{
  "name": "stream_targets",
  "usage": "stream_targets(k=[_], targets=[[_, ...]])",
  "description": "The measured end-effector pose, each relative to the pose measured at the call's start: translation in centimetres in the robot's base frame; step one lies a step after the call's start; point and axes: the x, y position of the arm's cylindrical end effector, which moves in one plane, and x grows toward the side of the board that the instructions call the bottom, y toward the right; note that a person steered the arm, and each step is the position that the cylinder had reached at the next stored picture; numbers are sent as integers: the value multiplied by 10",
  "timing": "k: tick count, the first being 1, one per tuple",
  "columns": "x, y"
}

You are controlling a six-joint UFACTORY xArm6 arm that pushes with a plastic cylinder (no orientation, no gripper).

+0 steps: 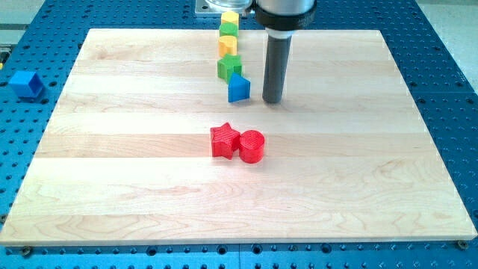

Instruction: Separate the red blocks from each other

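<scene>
Pale wooden board point(112, 187) on blue pegboard. Red star point(223, 140) touches red cylinder point(252, 146). My tip point(272, 101), no jaws, sits above them beside blue block point(238, 89); aim into seam, push cylinder rightward.

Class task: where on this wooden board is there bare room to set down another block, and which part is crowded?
Free: everything left of the red star, right of the red cylinder, and below both. Crowded: the top-centre column of yellow, green, yellow, green and blue blocks, with my tip just right of the blue.

A robotics lab bench: a pale wooden board point(112, 187) lies on a blue perforated metal table point(441, 67) studded with mounting holes.
</scene>
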Motion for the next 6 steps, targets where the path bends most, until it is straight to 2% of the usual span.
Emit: stream_targets(k=[1, 3, 4, 5, 6], targets=[[-10, -16], [2, -49], [36, -9], [109, 43], [190, -10]])
